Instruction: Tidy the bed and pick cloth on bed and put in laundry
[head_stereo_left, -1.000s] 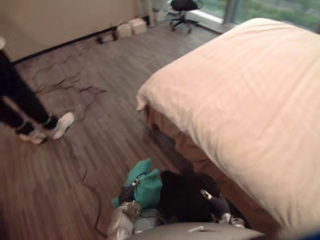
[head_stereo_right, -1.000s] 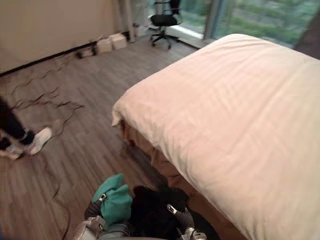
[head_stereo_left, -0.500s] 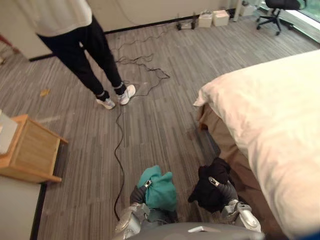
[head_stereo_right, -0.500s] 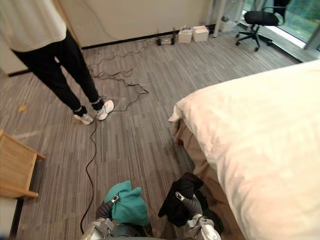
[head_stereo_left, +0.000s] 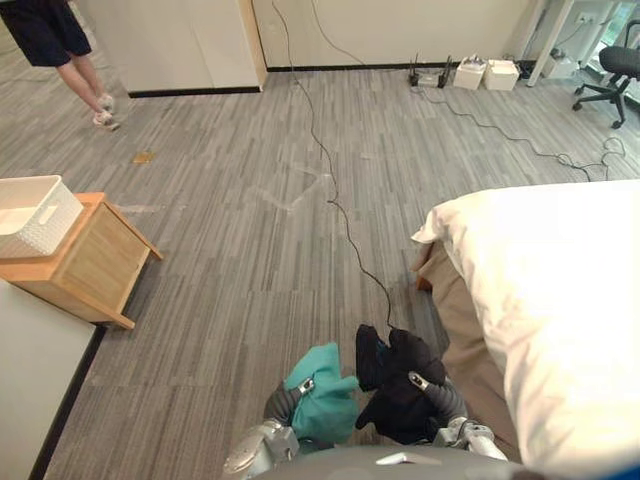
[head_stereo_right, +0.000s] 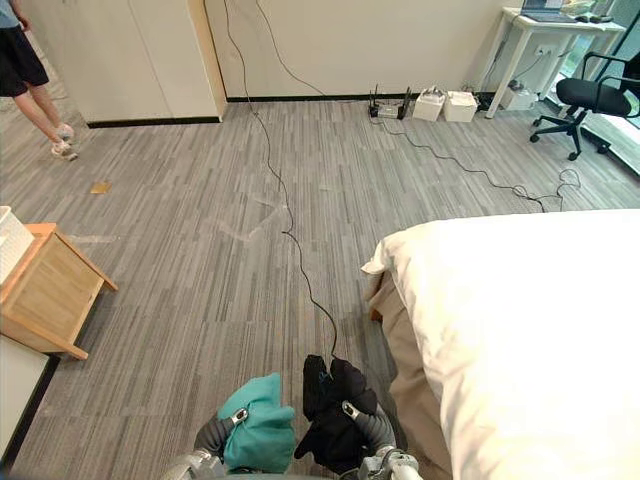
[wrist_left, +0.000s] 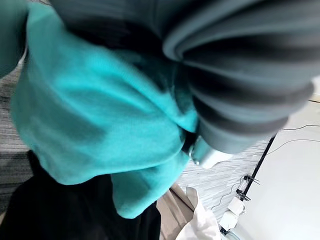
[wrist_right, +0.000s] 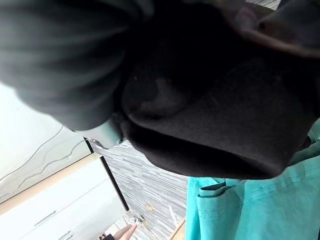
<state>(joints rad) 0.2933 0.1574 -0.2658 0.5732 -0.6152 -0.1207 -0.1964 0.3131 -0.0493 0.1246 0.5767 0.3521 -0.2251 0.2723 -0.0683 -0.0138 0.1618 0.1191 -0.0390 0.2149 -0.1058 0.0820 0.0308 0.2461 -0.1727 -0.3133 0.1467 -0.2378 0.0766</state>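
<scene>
A bunched teal cloth (head_stereo_left: 325, 400) hangs at my left hand (head_stereo_left: 283, 402), which is shut on it, low in the eye views above the floor. Right beside it is a black cloth (head_stereo_left: 400, 385), bunched in my right hand (head_stereo_left: 441, 399). The two bundles touch. In the left wrist view the teal cloth (wrist_left: 100, 115) spills past the dark ribbed cover. The black cloth (wrist_right: 215, 110) bulges over the palm in the right wrist view. The bed (head_stereo_left: 560, 290), with a smooth cream cover, lies at the right.
A white basket (head_stereo_left: 35, 212) stands on a low wooden cabinet (head_stereo_left: 85, 265) at the left. A black cable (head_stereo_left: 335, 200) runs across the grey floor toward the bed's corner. A person's legs (head_stereo_left: 85, 75) show far upper left. Boxes (head_stereo_left: 485, 73) and an office chair (head_stereo_left: 620, 70) stand at the back right.
The camera has swung left: the bed has slid to the right edge and the cabinet with the basket has come closer. The person in long trousers is out of view; another, in shorts, is farther off. Both cloths stay in my hands.
</scene>
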